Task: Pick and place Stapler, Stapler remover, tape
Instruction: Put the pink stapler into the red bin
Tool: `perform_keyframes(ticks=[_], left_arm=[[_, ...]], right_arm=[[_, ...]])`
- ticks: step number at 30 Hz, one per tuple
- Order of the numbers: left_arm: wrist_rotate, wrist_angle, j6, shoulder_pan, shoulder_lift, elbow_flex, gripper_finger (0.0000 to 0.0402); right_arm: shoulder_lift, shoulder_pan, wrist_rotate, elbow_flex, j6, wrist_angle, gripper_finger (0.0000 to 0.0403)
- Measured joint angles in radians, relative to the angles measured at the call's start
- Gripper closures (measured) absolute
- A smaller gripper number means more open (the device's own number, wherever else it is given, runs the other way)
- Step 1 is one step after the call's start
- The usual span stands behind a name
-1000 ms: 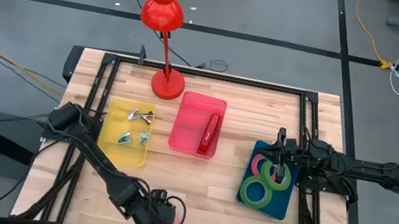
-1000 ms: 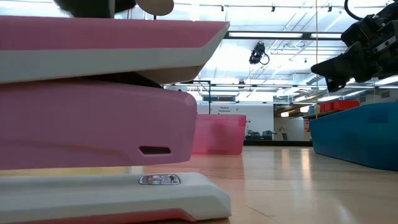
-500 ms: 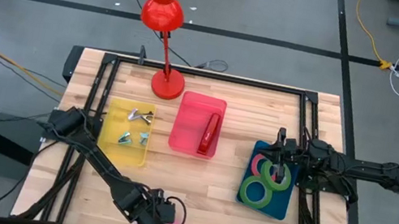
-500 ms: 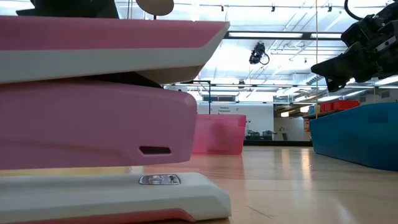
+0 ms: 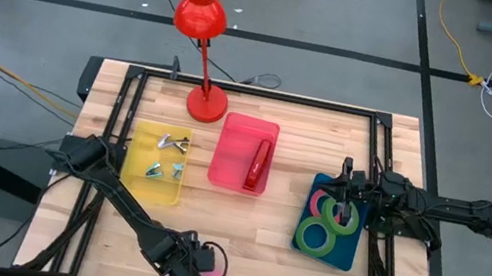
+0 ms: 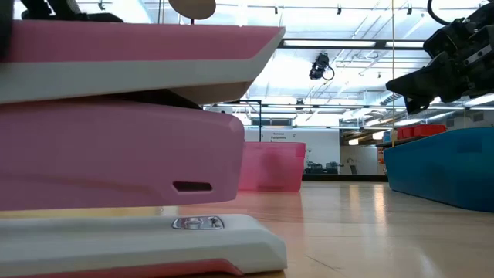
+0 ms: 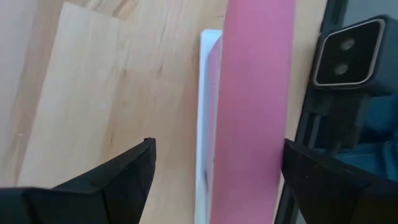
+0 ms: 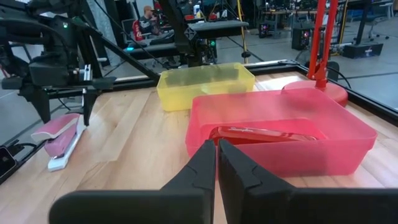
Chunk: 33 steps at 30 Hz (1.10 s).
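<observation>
So on my left side, my left fingers (image 7: 211, 180) are spread wide and hanging right over the pink stapler (image 7: 249, 106), one finger on each side of it with nothing touching yet. I'd say they're lined up along its length so I can drop and squeeze across the narrow body rather than the long way. The stapler sits flat on the wooden surface (image 5: 258, 242) near the front edge, right by the little camera (image 7: 345, 53) mounted there, which is why it fills the low view (image 6: 123, 139). It's a chunky thing: pink top arm, pink body, white base plate with a small metal plate in it.

Further ahead of those fingers is the yellow tray (image 5: 156, 162) with a few small metal pieces in it, staple removers I guess. Then the red bin (image 5: 244, 153), which already has a red stapler (image 5: 258, 165) lying in it, so my bet is that's where the pink one belongs.

Over on the right, my right fingers (image 8: 216, 163) are pinched together with nothing in them, parked just above the blue tray (image 5: 331, 224). Under them sit the tape rolls (image 5: 333, 214), two green and one pinkish-red, flat and overlapping. That arm looks like it's just waiting.
</observation>
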Motion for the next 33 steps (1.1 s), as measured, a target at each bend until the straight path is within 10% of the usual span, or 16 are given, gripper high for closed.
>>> perform_keyframes(ticks=[19,33], left_arm=[[0.033,0.004,-0.002,0.002,0.040,0.000,0.0073],[0.047,-0.009,0.027,0.005,0.040,0.000,0.0201]], right_arm=[[0.000,0.000,0.000,0.000,0.000,0.000,0.0382],[0.000,0.000,0.000,0.000,0.000,0.000,0.0382]])
